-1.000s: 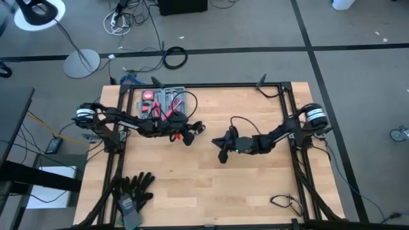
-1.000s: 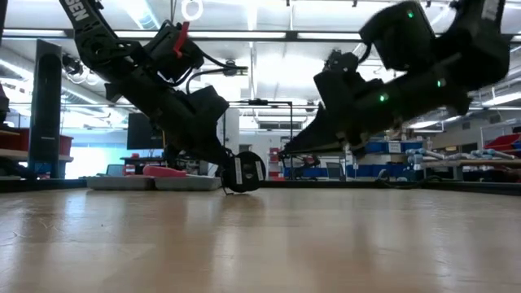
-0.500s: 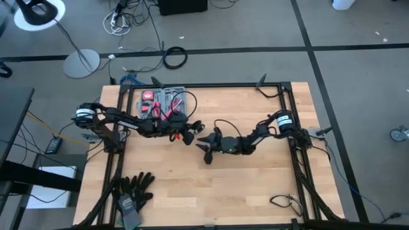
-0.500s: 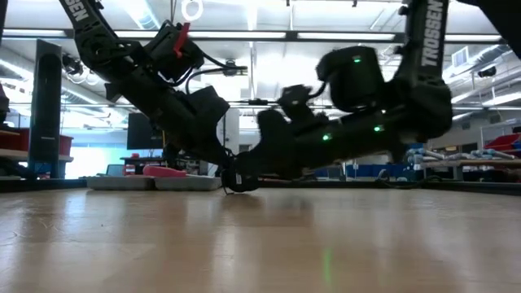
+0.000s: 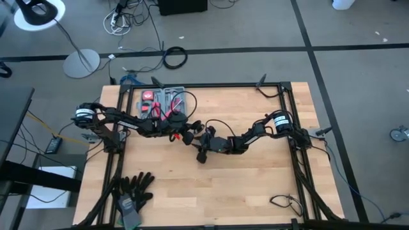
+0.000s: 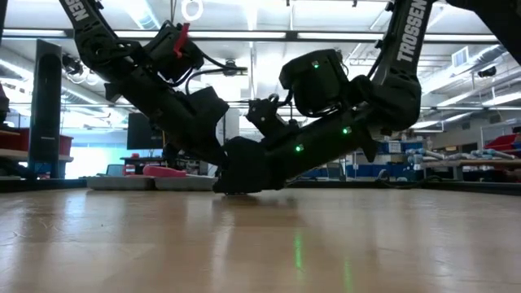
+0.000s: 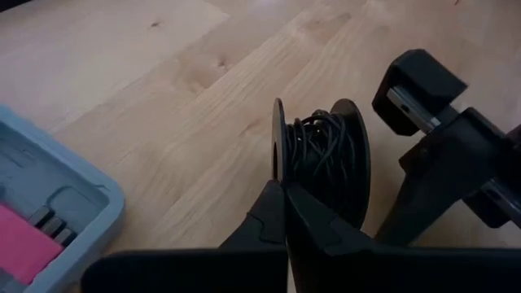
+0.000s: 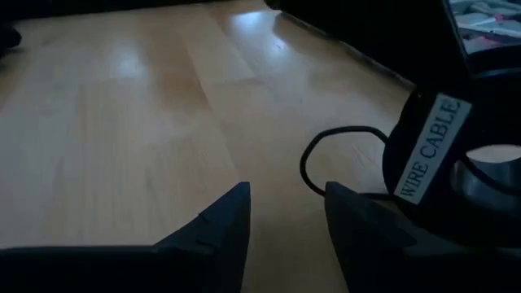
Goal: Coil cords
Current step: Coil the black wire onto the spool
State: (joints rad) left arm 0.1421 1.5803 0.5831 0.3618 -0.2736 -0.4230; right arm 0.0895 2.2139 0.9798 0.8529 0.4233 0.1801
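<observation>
Nearest the front edge of the bench, a pair of black gloves lay at the left corner, well apart from the work.

Toward the middle of the bench, the two arms met. The right gripper had reached in from the right side, and in the right wrist view its two fingers stood apart with bare wood between them, grasping nothing. Just beside them a thin black loop of the cords curved over the wood, leading to a black spool whose flange bore a label reading WIRE CABLE.

The left gripper was clenched on that spool: in the left wrist view its fingers pinched the thin rim of one flange, and the black wire sat wound between the two flanges. From above, the spool stood on edge on the bench, between the two grippers and touching the left one. In the low view both arms came down to the same spot, and the spool was hidden behind the right arm.

Farther back on the left, a grey tray of tools with red parts sat near the rear edge.
</observation>
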